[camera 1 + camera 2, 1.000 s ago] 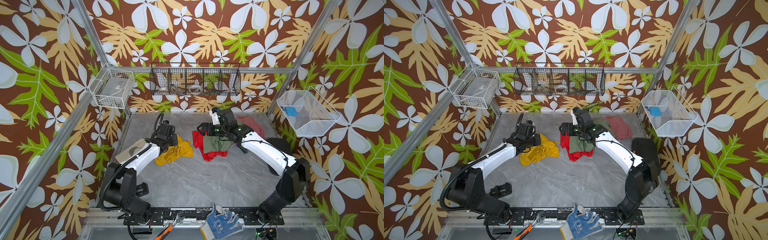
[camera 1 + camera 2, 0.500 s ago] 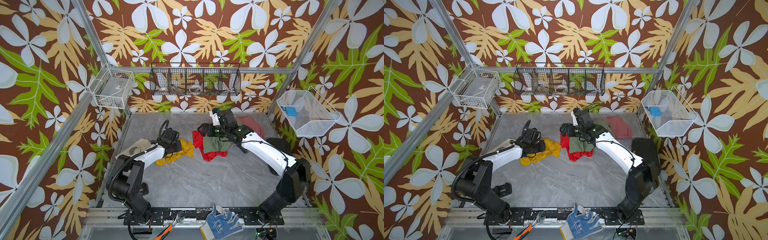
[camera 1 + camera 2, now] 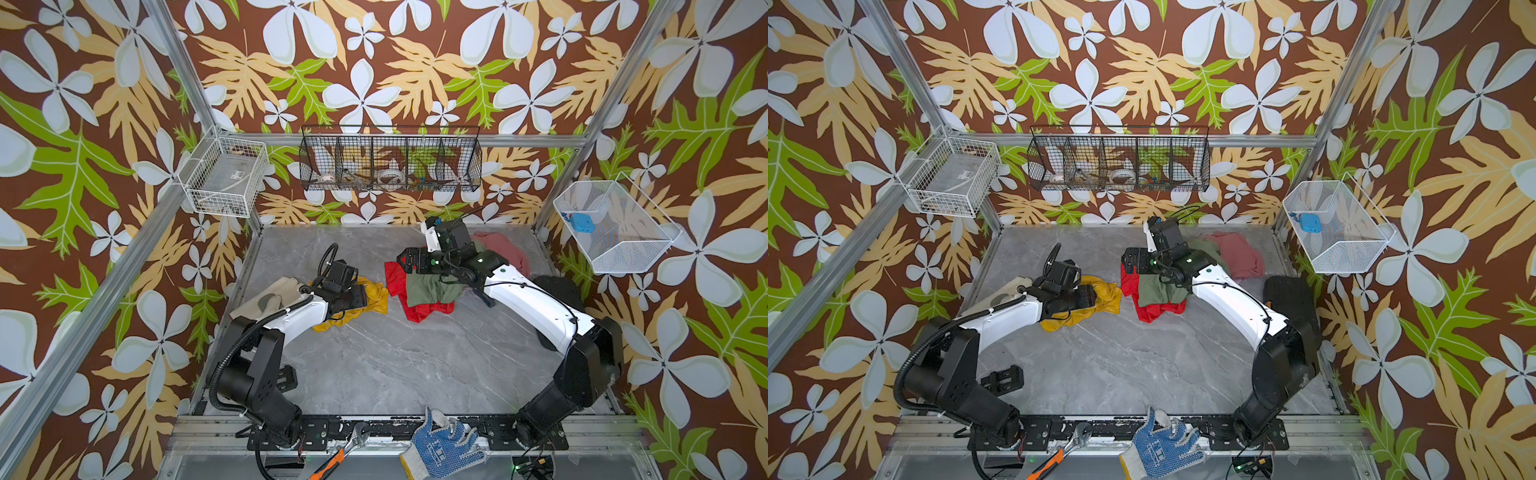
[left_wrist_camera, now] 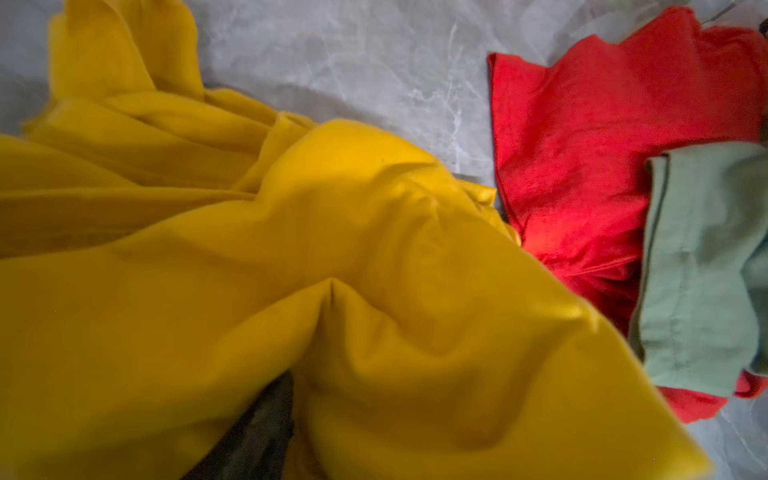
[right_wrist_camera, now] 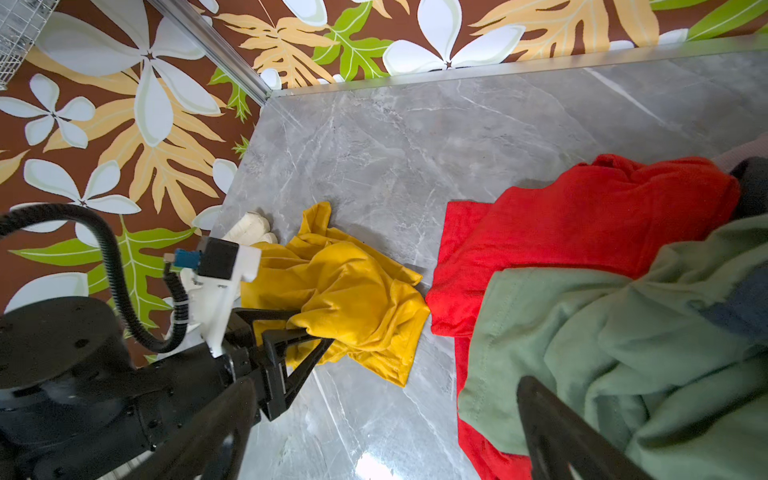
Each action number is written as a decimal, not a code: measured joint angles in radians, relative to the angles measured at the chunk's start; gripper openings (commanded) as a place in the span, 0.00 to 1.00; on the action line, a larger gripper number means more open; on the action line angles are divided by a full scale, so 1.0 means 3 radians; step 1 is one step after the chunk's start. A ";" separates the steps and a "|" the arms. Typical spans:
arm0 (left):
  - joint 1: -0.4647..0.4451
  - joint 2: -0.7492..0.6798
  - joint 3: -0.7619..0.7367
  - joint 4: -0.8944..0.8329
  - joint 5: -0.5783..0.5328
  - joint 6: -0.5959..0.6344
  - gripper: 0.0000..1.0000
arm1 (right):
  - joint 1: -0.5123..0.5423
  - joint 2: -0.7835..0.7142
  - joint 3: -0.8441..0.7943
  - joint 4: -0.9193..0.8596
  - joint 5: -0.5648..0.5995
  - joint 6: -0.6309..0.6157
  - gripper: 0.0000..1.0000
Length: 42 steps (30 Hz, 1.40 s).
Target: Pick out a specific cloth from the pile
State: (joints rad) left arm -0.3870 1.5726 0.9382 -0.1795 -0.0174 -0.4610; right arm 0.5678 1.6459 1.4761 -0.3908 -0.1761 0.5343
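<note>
While your left pincer (image 5: 311, 328) sits low on the yellow cloth (image 3: 376, 293), its fingers stand apart. Fabric is bunched around and between them, with nothing pinched that I can see. That cloth lies crumpled on the table (image 3: 395, 365), just left of the pile (image 3: 428, 291) in both top views. One corner is right up against the red cloth (image 3: 419, 311), touching or only near, I cannot tell. On its other side, just beside it, lies a beige glove (image 3: 270, 297). Your right pincer (image 5: 388, 384) hangs wide at the pile's edge — one finger above the green cloth (image 5: 582, 332), which lies on top of the red, the other over bare table. It grips nothing.
</note>
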 measured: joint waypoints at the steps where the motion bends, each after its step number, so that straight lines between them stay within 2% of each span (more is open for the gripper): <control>1: -0.0013 -0.0020 0.0022 -0.0019 -0.0027 0.0029 0.86 | 0.0000 0.0000 0.0000 -0.0008 0.0000 -0.0005 0.98; 3: -0.0057 -0.0046 0.0072 -0.0066 -0.0072 0.0188 0.91 | -0.0001 0.0000 0.0000 -0.0019 0.0003 -0.0028 0.98; 9: -0.0144 0.0103 0.0223 -0.0136 -0.0168 0.0596 0.92 | -0.0001 0.0000 0.0027 -0.0048 0.0062 -0.0086 0.98; 16: -0.0239 0.0750 0.0629 -0.0237 -0.0225 0.0837 0.95 | -0.0006 0.0000 0.0043 -0.0125 0.0104 -0.0141 0.99; 20: -0.0383 0.1114 0.0907 -0.0334 -0.0460 0.0956 0.96 | -0.0006 0.0000 0.0048 -0.0188 0.0151 -0.0154 0.99; 25: -0.0443 0.1344 0.1001 -0.0312 -0.0788 0.1033 0.94 | -0.0006 -0.0028 0.0048 -0.0217 0.0191 -0.0193 1.00; 27: -0.0443 0.1406 0.0979 -0.0272 -0.0888 0.1038 0.89 | -0.0006 -0.0039 0.0048 -0.0217 0.0230 -0.0220 1.00; 28: -0.0444 0.1418 0.0959 -0.0226 -0.0924 0.1026 0.83 | -0.0006 -0.0043 0.0048 -0.0217 0.0235 -0.0223 1.00; 32: -0.0443 0.1427 0.0856 -0.0050 -0.1185 0.1022 0.43 | -0.0008 -0.0043 0.0048 -0.0228 0.0239 -0.0237 1.00; 34: -0.0431 0.1411 0.0804 0.0013 -0.1310 0.1026 0.28 | -0.0010 -0.0043 0.0048 -0.0240 0.0240 -0.0240 1.00; 37: -0.0389 0.1356 0.0754 0.0084 -0.1245 0.1011 0.04 | -0.0010 -0.0043 0.0048 -0.0252 0.0247 -0.0251 1.00; 38: -0.0352 0.1324 0.0739 0.0100 -0.1150 0.0991 0.00 | -0.0010 -0.0043 0.0048 -0.0253 0.0252 -0.0253 1.00; 42: -0.0135 0.1165 0.0689 0.0128 -0.0664 0.0886 0.00 | -0.0010 -0.0057 0.0045 -0.0272 0.0262 -0.0263 1.00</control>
State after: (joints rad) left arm -0.4274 1.9221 1.1450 -0.1410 -0.2165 -0.1951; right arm 0.5648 1.6287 1.4895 -0.4725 -0.0975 0.4553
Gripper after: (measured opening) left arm 0.130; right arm 0.998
